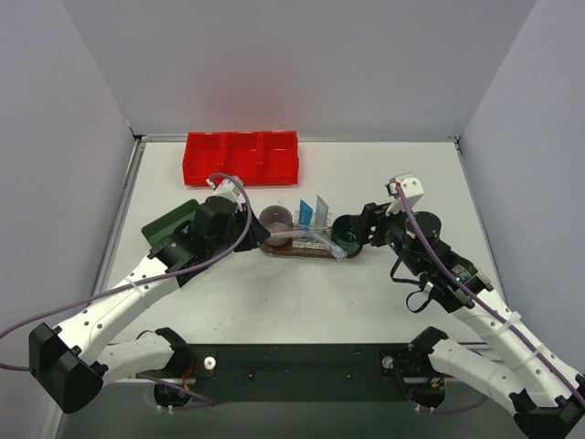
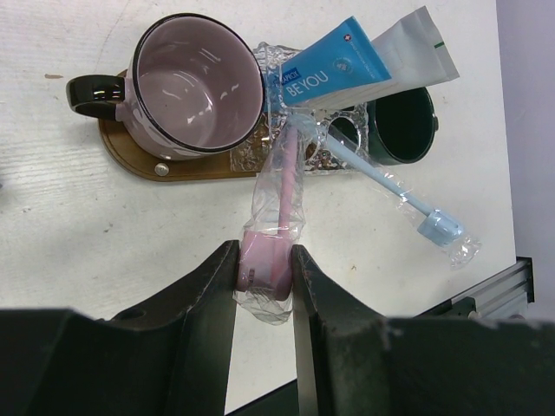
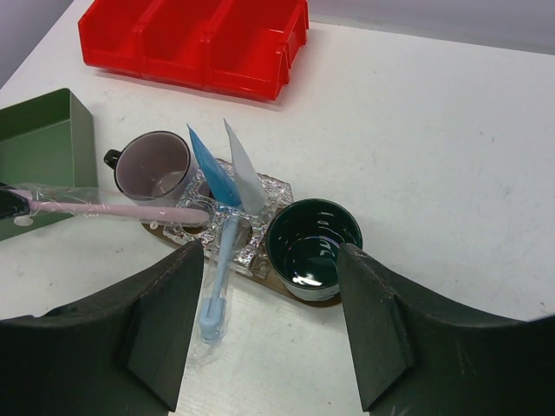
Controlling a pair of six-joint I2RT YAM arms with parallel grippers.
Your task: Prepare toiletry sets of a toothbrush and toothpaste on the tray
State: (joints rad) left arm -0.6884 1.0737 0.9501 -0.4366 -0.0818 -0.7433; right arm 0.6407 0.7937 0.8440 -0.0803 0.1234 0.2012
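My left claw (image 2: 263, 257) is clamped on the wide end of a pink toothbrush (image 2: 283, 186) sealed in a clear wrapper. The brush runs straight ahead from the claw, over the white worktop (image 2: 78, 225), to a crinkled clear holder (image 2: 247, 158) on the brown oval tray (image 2: 130, 154).

Ahead of this claw, to the left in its wrist view, a pink mug (image 2: 195, 82) stands on one end of the tray. Ahead and to the right, a blue toothbrush (image 2: 390, 186), also wrapped, slants up out of the holder. Beyond that, a blue toothpaste tube (image 2: 334, 69) and a white tube (image 2: 416, 54) lean side by side in the holder.

My right claw (image 3: 270, 260) is spread wide and holds nothing. A dark green cup (image 3: 312, 247) sits at the tray's other end, just ahead and between the claw's fingers. Farther ahead, to the left in that view, is a green box (image 3: 39, 143). Farthest off is a red bin (image 3: 195, 43).
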